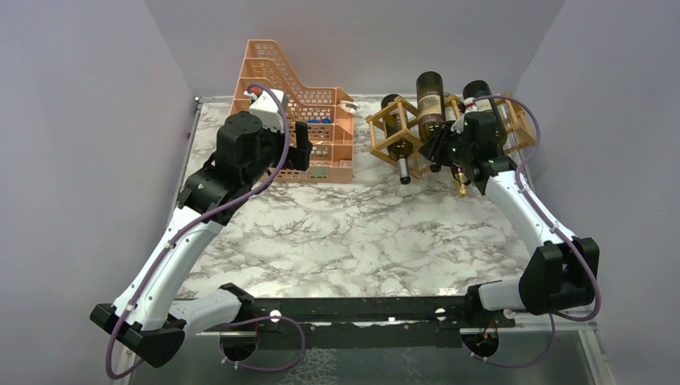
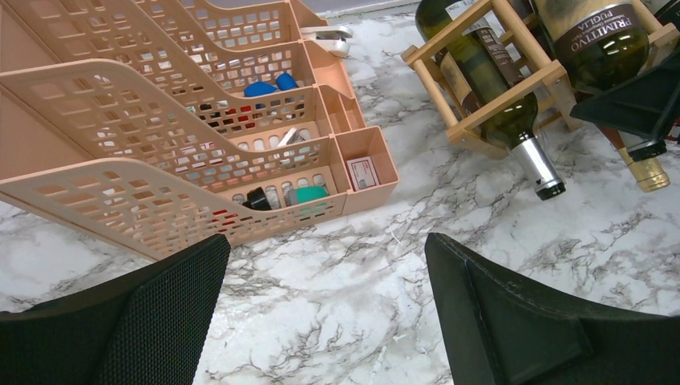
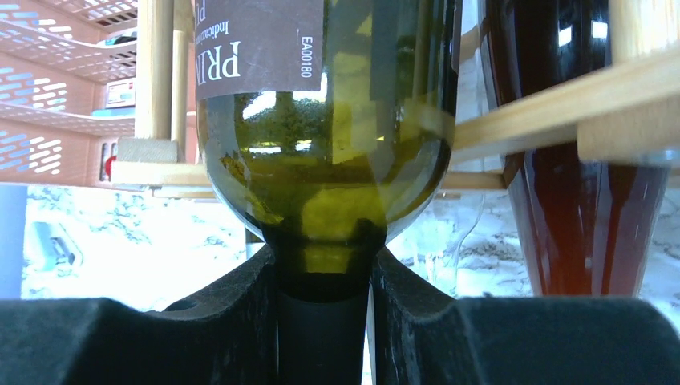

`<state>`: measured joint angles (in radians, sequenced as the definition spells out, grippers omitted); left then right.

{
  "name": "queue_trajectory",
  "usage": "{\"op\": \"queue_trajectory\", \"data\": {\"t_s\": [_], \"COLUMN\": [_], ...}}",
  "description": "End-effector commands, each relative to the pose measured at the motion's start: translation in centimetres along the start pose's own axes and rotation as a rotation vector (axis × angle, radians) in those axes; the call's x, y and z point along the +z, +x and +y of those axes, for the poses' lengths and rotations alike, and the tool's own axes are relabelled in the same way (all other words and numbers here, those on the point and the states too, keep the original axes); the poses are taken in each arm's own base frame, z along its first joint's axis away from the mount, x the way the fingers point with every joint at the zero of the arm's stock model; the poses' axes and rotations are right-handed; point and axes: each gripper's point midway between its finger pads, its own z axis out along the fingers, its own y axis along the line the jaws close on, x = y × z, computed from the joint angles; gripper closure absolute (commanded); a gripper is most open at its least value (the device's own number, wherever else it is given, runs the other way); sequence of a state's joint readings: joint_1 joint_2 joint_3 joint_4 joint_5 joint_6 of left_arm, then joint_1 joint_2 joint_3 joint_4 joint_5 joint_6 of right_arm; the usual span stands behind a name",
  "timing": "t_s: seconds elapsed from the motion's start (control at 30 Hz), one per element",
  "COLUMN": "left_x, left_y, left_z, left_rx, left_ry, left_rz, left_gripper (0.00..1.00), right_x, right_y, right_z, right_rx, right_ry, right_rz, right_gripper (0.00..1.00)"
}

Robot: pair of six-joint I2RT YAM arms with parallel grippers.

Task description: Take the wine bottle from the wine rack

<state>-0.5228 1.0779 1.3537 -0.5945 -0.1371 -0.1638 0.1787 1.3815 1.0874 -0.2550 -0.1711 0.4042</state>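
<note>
now clamping neck of wine bottle (image 3: 325,152) w/ right gripper (image 3: 323,269), in wine rack (image 3: 553,106) at far-right corner of table (image 1: 337,233); left gripper (image 2: 325,269) spread wide. if pulled crooked, could drag rack, knock neighbour bottle (image 3: 585,208).

Right wrist view: wine bottle (image 3: 329,160) is cut off by the top edge, and its label reads only in part. The neck drops between the right jaws and out of sight; the cap is not visible. The dark bottle (image 3: 577,184) alongside is cropped at the top. Wine rack (image 3: 553,108) slats run off the frame.

Top view: the right jaws are in view and cover only part of that neck.

Left wrist view: small items in the orange organizer (image 2: 120,208) are too small to name. The left jaws are cropped by the bottom edge.
</note>
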Motion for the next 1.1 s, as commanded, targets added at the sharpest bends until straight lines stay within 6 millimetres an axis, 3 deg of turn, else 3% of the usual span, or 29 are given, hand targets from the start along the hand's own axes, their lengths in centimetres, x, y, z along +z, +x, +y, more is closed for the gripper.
{"op": "queue_trajectory", "data": {"t_s": [0.0, 0.33, 0.53, 0.87, 1.07], "left_x": [-0.8, -0.5, -0.1, 1.2, 1.4], "left_y": [-1.3, -0.8, -0.6, 0.3, 0.8], "left_z": [-0.2, -0.5, -0.8, -2.2, -2.3], "left_rx": [-0.019, -0.025, -0.051, -0.050, -0.014], "left_ry": [0.015, 0.031, 0.038, 0.103, 0.120], "left_rz": [-0.033, -0.016, -0.002, 0.047, 0.048], "left_gripper": [0.01, 0.01, 0.01, 0.01, 0.01], "right_x": [-2.5, -6.4, -8.4, -10.8, -10.3], "right_y": [-2.5, -4.6, -5.5, -4.2, -0.6], "right_z": [3.3, 5.7, 8.5, 13.6, 15.5], "right_rx": [0.018, 0.001, -0.093, -0.208, -0.199], "right_ry": [-0.134, -0.227, -0.353, -0.631, -0.725], "right_rz": [-0.111, -0.225, -0.208, 0.000, 0.176], "right_gripper": [0.86, 0.90, 0.91, 0.91, 0.91]}}
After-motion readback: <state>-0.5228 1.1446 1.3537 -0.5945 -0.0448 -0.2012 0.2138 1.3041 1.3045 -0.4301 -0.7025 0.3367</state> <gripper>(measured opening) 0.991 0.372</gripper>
